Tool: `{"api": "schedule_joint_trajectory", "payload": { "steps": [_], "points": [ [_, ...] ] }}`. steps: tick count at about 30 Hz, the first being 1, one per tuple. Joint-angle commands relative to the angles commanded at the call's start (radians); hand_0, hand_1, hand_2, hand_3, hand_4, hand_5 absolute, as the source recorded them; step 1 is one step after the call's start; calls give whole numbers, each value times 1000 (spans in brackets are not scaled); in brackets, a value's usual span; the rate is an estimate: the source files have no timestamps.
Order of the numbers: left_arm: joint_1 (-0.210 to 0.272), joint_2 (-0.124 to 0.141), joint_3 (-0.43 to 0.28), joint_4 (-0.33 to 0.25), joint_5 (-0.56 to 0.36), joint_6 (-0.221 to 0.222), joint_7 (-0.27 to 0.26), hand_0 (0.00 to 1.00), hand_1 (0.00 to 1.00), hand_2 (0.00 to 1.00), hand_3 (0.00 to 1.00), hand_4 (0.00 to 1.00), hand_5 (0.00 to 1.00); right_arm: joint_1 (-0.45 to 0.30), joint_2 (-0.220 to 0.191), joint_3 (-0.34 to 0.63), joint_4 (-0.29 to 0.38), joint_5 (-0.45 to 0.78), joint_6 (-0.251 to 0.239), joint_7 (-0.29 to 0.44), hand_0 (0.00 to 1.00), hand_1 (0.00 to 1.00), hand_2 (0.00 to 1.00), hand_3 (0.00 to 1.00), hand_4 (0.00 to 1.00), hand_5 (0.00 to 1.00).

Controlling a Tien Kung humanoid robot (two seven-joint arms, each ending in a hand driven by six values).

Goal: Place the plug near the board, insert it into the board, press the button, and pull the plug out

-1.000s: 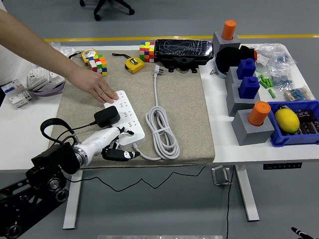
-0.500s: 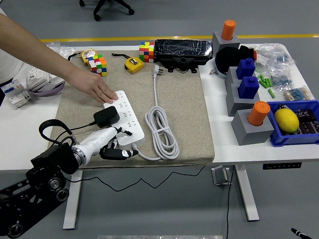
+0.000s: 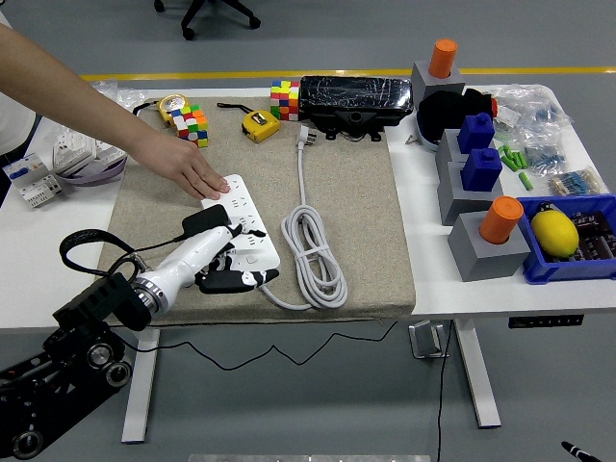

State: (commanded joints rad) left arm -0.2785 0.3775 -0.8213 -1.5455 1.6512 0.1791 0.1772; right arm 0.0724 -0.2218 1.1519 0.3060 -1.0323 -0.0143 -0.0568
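The left hand point(image 3: 226, 265) lies over the near end of the power strip point(image 3: 241, 223), hiding some of the sockets there and the lower edge of the black plug point(image 3: 204, 221), most of which shows at its 11 o'clock. Whether its fingers grip the plug cannot be told. A person's hand point(image 3: 188, 171) covers the strip's far end; the arm is cut off by the left edge. At 3 o'clock, the blue bin point(image 3: 568, 265) runs off the right edge.

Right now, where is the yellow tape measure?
In the head view, the yellow tape measure sits at the table's far side, left of centre, between two colourful puzzle cubes.
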Motion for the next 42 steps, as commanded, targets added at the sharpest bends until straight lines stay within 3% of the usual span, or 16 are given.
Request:
{"api": "schedule_joint_trajectory", "payload": {
  "steps": [1,2,5,13,16,19,20,28,34,42],
  "points": [
    [0,-1,-4,1,-15,23,-28,131,39,134,749,889,600,0,0,0,0,0,0,0,652,646,629,558,984,551],
    [0,-2,-7,3,-28,44,-51,226,120,219,651,862,549,0,0,-1,1,0,0,0,651,647,629,557,984,551],
    [1,-4,-15,10,-49,81,-79,226,120,219,651,862,549,2,1,-1,1,1,0,0,651,647,629,557,984,551],
    [3,-4,-15,20,-48,76,-62,249,143,249,657,861,545,1,0,2,1,-1,0,0,652,647,629,557,984,551],
    [2,-5,-14,26,-37,61,-38,224,134,220,673,865,560,1,0,1,0,0,0,0,651,647,629,557,984,551],
    [0,-4,-8,36,15,19,17,224,134,220,673,865,560,1,1,1,1,0,0,0,651,647,629,557,984,551],
    [0,-4,-6,38,25,9,30,148,60,143,750,891,583,2,1,0,1,0,0,0,651,647,629,558,984,550],
    [-6,-7,7,64,80,-142,176,107,48,132,775,888,558,0,1,-1,1,1,0,-1,653,647,629,557,984,551],
    [-10,-7,13,71,78,-161,194,99,51,134,774,887,558,2,1,1,2,1,0,0,653,647,629,557,984,552],
    [-12,-8,17,78,71,-148,178,96,50,135,773,887,559,1,0,0,2,1,0,0,653,647,629,557,984,552]
  ]
}}
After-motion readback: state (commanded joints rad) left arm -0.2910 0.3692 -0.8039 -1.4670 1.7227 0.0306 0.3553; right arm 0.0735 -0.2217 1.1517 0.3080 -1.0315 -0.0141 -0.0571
